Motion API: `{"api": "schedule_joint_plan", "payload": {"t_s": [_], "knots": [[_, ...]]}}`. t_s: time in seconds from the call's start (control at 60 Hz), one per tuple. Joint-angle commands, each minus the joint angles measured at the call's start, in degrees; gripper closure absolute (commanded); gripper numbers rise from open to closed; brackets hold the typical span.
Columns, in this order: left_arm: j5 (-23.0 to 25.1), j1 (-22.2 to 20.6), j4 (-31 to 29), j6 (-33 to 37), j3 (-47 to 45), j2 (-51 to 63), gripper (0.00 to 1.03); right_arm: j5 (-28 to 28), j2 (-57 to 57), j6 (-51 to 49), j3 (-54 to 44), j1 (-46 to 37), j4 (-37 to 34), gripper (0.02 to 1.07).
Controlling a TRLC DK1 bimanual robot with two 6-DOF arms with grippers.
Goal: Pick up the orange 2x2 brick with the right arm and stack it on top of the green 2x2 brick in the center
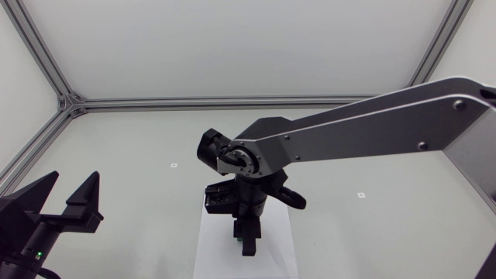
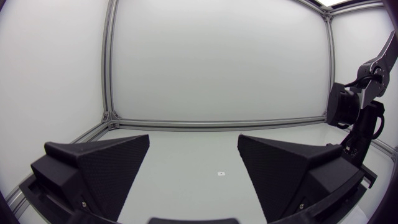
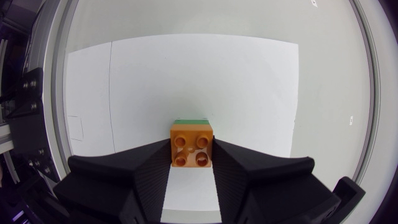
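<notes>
In the right wrist view the orange 2x2 brick (image 3: 191,143) sits studs-up between the two black fingers of my right gripper (image 3: 191,149), which is shut on it from both sides. Just past the orange brick's far edge a thin green strip of the green 2x2 brick (image 3: 191,120) shows, directly below it; whether the two bricks touch I cannot tell. From the head view my right gripper (image 1: 246,239) points straight down over the white sheet (image 1: 211,249), and both bricks are hidden under it. My left gripper (image 1: 71,198) stands open and empty at the table's left.
The white sheet (image 3: 186,74) lies flat at the table's middle front. Small marks (image 1: 174,165) dot the grey table. An aluminium frame (image 1: 70,103) runs along the back and sides. The right arm (image 2: 356,115) shows beside my left gripper (image 2: 193,168).
</notes>
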Motion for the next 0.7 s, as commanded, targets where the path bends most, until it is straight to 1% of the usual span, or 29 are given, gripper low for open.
{"api": "schedule_joint_plan", "payload": {"t_s": [0.0, 0.083, 0.35, 0.683], "knots": [[0.3, 0.3, -0.8, 0.7, -2.3, -0.5, 0.04, 1.0, 3.9, -0.5, -2.8, -0.9, -2.1, 0.67], [0.3, 0.3, -0.8, 0.7, -2.3, -0.5, 0.04, 0.9, 3.8, -0.5, -2.6, -1.0, -1.9, 0.66], [0.3, 0.3, -0.8, 0.7, -2.3, -0.5, 0.04, 0.5, 3.6, -0.4, -2.1, -1.0, -1.6, 0.56], [0.3, 0.3, -0.8, 0.7, -2.3, -0.5, 0.04, -0.8, 3.4, -0.1, -1.4, -1.1, -1.6, 0.55]]}}
